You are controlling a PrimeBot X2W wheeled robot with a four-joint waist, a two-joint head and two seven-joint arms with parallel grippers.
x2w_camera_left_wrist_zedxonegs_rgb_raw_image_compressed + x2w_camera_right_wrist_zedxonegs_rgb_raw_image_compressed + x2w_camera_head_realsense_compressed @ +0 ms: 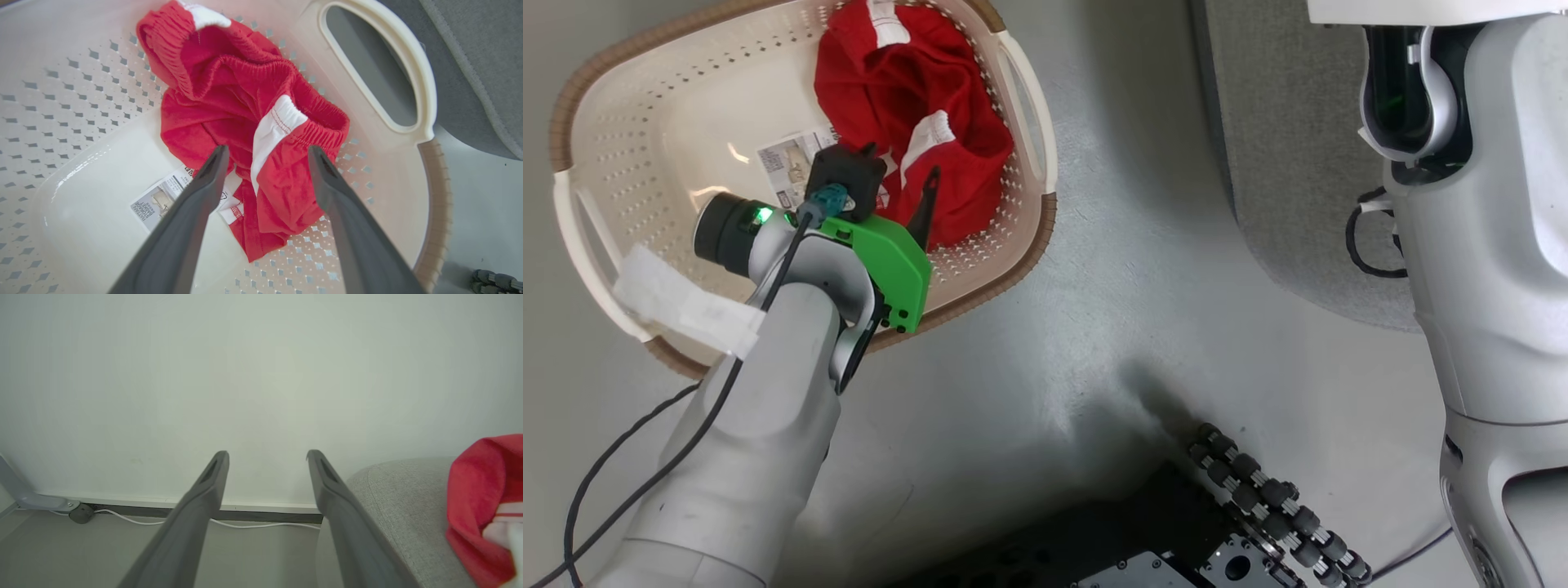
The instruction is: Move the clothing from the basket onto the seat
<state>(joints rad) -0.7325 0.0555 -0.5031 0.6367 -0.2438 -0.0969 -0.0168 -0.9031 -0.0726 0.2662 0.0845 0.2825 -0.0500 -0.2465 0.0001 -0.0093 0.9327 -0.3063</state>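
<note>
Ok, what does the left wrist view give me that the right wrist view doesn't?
Left wrist: the basket, with red shorts and a label inside it, and the open left pincer pointed at the shorts. Right wrist: the open right pincer, a wall, a white cable, and a red garment lying on the sofa. Both: the sofa's grey fabric.

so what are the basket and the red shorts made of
The basket is probably moulded plastic, cream and slightly glossy, judging by its highlights and punched holes. Its brown rim looks woven but may be moulded. The shorts are soft matte fabric, creased, with a gathered elastic waistband.
</note>
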